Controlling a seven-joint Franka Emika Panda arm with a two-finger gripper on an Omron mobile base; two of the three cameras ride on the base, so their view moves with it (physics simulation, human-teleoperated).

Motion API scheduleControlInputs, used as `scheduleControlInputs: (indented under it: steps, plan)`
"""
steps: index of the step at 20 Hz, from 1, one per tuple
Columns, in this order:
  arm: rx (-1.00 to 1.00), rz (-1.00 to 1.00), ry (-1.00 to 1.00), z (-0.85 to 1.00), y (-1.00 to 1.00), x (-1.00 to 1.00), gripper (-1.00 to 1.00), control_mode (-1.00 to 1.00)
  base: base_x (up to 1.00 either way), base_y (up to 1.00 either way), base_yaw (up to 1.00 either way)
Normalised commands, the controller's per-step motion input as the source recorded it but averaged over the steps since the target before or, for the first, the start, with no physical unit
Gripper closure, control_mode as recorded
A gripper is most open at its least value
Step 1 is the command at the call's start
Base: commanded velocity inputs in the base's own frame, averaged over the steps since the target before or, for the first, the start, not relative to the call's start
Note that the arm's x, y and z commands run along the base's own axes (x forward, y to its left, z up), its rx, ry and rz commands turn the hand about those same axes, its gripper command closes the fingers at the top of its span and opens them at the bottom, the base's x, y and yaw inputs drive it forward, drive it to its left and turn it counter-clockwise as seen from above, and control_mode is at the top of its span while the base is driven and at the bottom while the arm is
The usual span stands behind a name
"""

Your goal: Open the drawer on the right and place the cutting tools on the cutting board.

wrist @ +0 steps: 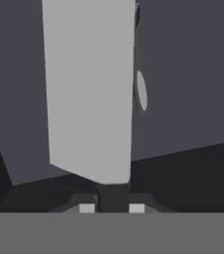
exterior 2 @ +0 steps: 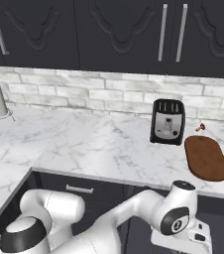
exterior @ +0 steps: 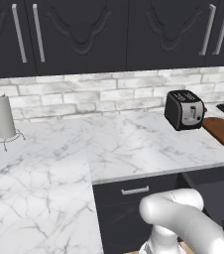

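Step in hand looks like the 1st pick: the drawer appears pulled out already, since the hand view looks into a dark grey box w/ the knife lying in it, broad silvery blade running away from the cam, dark handle end right at the bottom between the tips. A small pale oval spot shows just beside the blade's right edge. Gripper sits low over the handle, one pale fingertip on each side of it; jaws are parted a little around the handle, but whether they're pinching it or just straddling it I can't tell. In the right base view the arm reaches down below the counter edge, wrist in front of the dark cabinet fronts. Cutting board lies on the marble counter, just right of the toaster, bare, so nothing delivered yet. Next move prob calls for a firm squeeze on the handle, straight lift clear of the box walls, then a swing up & over to the board w/o clipping the counter lip. No brands, labels or readable writing anywhere.
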Motion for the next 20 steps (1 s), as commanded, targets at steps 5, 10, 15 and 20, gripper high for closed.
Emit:
scheduleControlInputs:
  steps: [5, 10, 15, 20]
  plan:
    - [0.00, 0.02, 0.00, 0.82, 0.17, -0.18, 1.00, -1.00, 0.00, 0.00, 0.00]
    - [0.07, 0.06, 0.00, 0.67, 0.31, 0.00, 1.00, -1.00, 0.00, 0.00, 0.00]
    - [0.10, 0.05, 0.00, 0.49, 0.38, 0.23, 1.00, -1.00, 0.00, 0.00, 0.00]
    - [0.07, 0.01, 0.00, 0.34, 0.37, 0.67, 1.00, -1.00, 0.00, 0.00, 0.00]
